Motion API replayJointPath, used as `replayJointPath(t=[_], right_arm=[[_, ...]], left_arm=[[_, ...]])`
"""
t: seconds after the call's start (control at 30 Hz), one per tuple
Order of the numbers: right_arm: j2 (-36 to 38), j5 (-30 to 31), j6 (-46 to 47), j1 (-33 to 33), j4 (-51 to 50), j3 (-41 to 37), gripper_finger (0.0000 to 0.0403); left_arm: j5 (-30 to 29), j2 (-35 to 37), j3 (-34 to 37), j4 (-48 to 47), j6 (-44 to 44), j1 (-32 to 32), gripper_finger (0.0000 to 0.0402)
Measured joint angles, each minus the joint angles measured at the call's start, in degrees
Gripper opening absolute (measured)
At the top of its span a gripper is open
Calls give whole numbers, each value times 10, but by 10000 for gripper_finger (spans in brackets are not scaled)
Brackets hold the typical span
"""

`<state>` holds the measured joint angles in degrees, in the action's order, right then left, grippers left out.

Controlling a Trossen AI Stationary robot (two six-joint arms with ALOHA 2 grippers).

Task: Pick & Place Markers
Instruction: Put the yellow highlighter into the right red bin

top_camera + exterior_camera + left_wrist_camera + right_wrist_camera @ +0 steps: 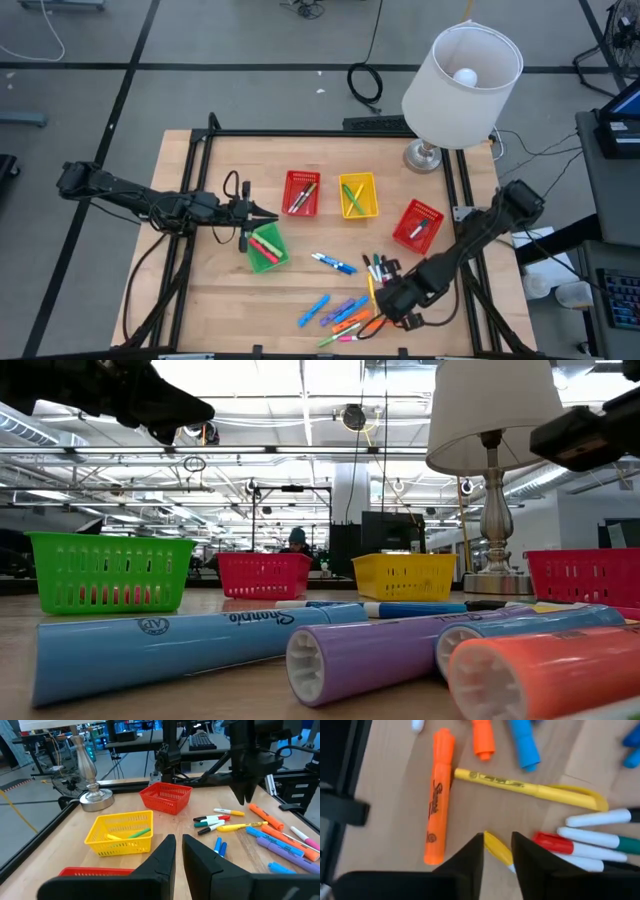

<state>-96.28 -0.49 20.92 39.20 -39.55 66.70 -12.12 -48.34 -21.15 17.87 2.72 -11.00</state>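
Loose markers (pixel 355 305) lie in a pile on the wood table near its near-right part; they also show as markers (pixel 235 822) in the left wrist view. My right gripper (pixel 395 300) is low over this pile and open. Its fingers stand on either side of a yellow-capped marker (pixel 497 847) that lies slantwise on the table, next to an orange highlighter (pixel 437 800) and a yellow pen (pixel 525 785). My left gripper (pixel 265 213) hovers above the green basket (pixel 266 247), slightly open and empty, shown as the left gripper (pixel 179 855) in its wrist view.
A red basket (pixel 302 192), a yellow basket (pixel 358 195) and a second red basket (pixel 418 225) stand in a row toward the far side, each with markers inside. A lamp (pixel 460 75) stands at the far right corner. Two blue markers (pixel 335 263) lie side by side mid-table.
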Motion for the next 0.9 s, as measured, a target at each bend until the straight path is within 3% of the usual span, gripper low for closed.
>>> replayJointPath(t=[0.2,0.37,0.9], right_arm=[[-12,8,-70,21,5,0,149],[-26,22,-99,25,-6,0,168],[-62,6,-102,13,-10,-46,112]], left_arm=[[0,0,0,-2,0,0,42],[0,0,0,4,0,0,42],[0,0,0,4,0,0,42]])
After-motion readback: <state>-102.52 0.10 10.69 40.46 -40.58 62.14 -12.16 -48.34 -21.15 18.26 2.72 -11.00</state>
